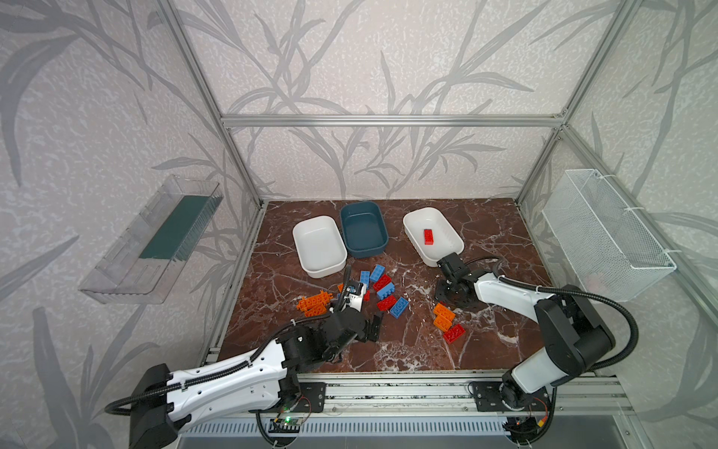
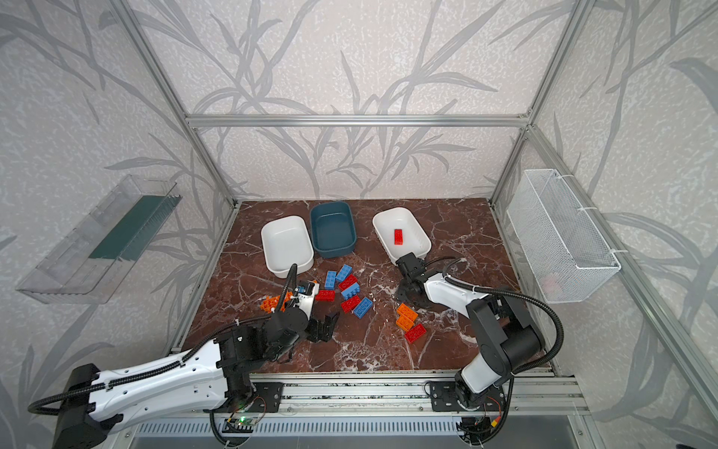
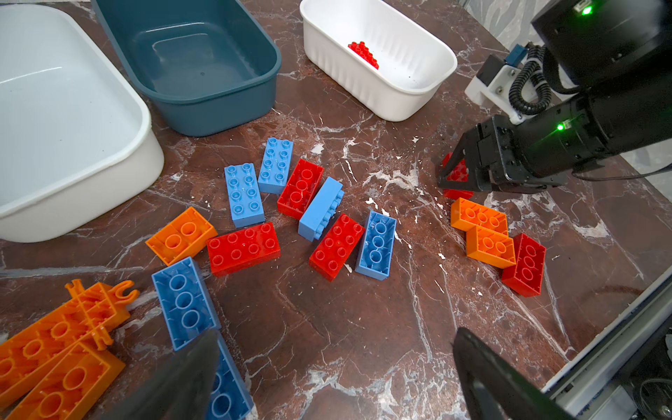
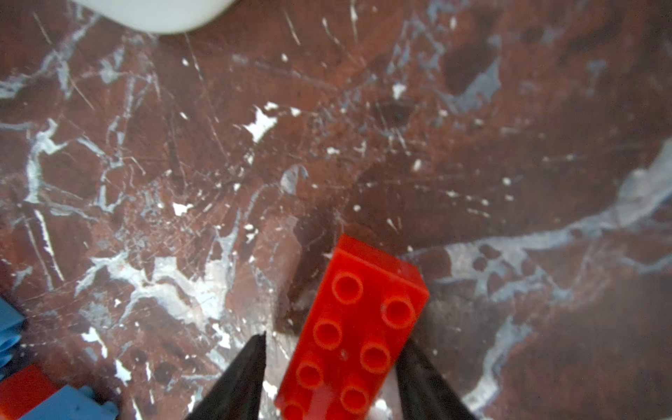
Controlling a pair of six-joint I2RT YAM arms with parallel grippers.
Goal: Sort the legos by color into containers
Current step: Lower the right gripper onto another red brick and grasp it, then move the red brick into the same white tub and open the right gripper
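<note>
One red brick, likely light, stiff and slick, is sitting between the right gripper jaws. Its long sides are offering the hold, but I cannot tell whether it is clamped.

Counter: empty white tub, teal tub just beside it. Second white tub stands apart, one red brick inside. Loose red and blue bricks mid-counter. Left hand spread wide, empty, near them. Right hand low by orange pair; jaws half open around a red brick.
</note>
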